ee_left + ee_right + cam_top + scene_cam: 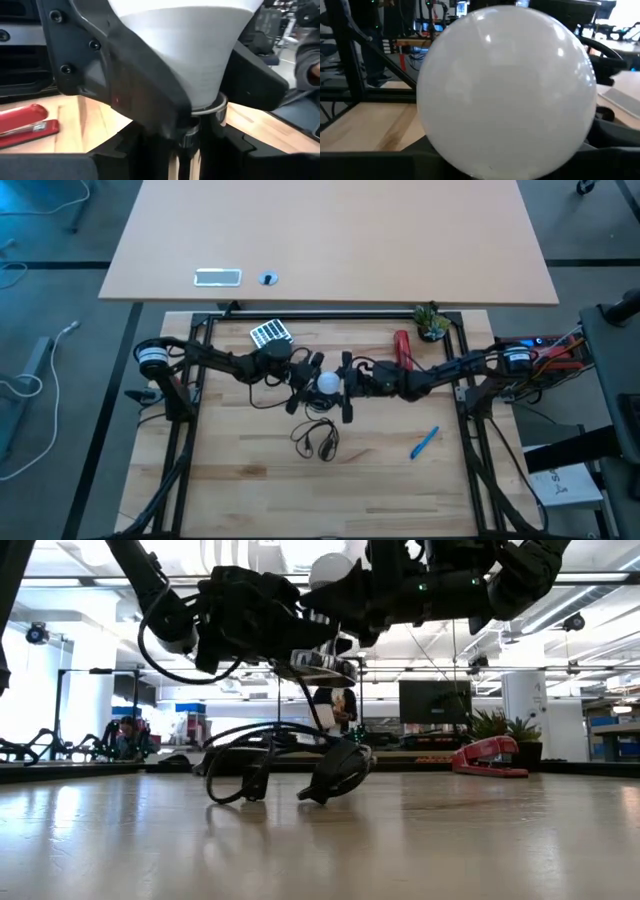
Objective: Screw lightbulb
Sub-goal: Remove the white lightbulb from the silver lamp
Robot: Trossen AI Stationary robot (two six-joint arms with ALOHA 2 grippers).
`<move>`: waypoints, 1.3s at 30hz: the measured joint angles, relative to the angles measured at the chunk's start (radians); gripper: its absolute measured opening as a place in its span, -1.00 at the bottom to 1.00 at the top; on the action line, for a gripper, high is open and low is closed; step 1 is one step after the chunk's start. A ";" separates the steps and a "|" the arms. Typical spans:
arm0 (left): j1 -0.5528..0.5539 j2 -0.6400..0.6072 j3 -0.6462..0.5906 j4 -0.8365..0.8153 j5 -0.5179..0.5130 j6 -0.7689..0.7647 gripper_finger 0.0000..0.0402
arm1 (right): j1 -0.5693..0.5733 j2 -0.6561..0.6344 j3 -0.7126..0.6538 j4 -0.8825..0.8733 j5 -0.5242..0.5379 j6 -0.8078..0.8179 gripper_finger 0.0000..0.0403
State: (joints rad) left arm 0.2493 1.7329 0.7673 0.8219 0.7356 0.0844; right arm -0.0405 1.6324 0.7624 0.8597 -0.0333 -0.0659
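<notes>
The whitish lightbulb (328, 383) is held above the table's middle, globe up. Its narrow screw end (200, 102) stands in the socket (209, 108). My left gripper (303, 380) comes from the left and is shut on the socket below the bulb. My right gripper (347, 385) comes from the right and is shut on the bulb, whose globe (505, 90) fills the right wrist view. The socket's black cord (270, 765) hangs down, and its loops (318, 438) lie on the table. My left gripper holds the socket's body (190, 137) between its two fingers, level from the table's left; its own fingers hide most of the contact. The socket is lifted clear, opening up, with its cord hanging slack to the table. My right gripper pinches the bulb's tapering part (175, 75) under the globe between its two fingers (125, 75), one on each side. The fingers come level from the table's right. The bulb stands upright, clear of the table, its screw end down in the socket.
A red stapler (402, 348) and a small potted plant (432, 323) stand at the far right. A white gridded object (270, 333) lies at the far left. A blue pen (425, 442) lies near right. The cord loops lie just nearer than the grippers.
</notes>
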 joint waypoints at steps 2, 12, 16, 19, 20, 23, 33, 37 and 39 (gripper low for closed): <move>0.000 0.000 0.000 -0.008 0.017 0.002 -0.22 | 0.009 -0.001 0.001 -0.002 0.004 -0.018 -0.23; 0.000 0.000 0.006 -0.027 0.165 -0.044 -0.22 | 0.014 -0.005 0.047 -0.080 -0.099 -0.052 -0.23; -0.002 0.000 0.007 -0.027 0.223 -0.064 -0.22 | 0.014 -0.005 0.113 -0.207 -0.154 -0.074 -0.23; -0.004 0.000 0.006 -0.026 0.277 -0.090 -0.22 | 0.010 -0.005 0.166 -0.324 -0.198 -0.108 -0.23; -0.006 0.000 0.007 -0.025 0.286 -0.100 -0.22 | 0.007 -0.006 0.179 -0.347 -0.228 -0.117 -0.23; -0.006 0.000 0.007 -0.027 0.305 -0.124 -0.22 | -0.012 -0.006 0.188 -0.369 -0.311 -0.139 -0.23; -0.005 0.000 0.003 -0.038 0.232 -0.138 -0.22 | -0.042 -0.014 0.183 -0.400 -0.361 -0.038 -0.05; 0.004 0.000 -0.006 -0.064 0.236 -0.106 -0.22 | -0.040 -0.066 0.179 -0.559 -0.295 -0.003 0.39; 0.009 -0.003 -0.013 -0.076 0.211 -0.099 -0.22 | -0.040 -0.102 0.178 -0.664 -0.225 -0.001 0.50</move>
State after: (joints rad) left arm 0.2581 1.7298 0.7547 0.7455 0.9464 -0.0147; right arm -0.0808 1.5305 0.9405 0.1953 -0.2580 -0.0666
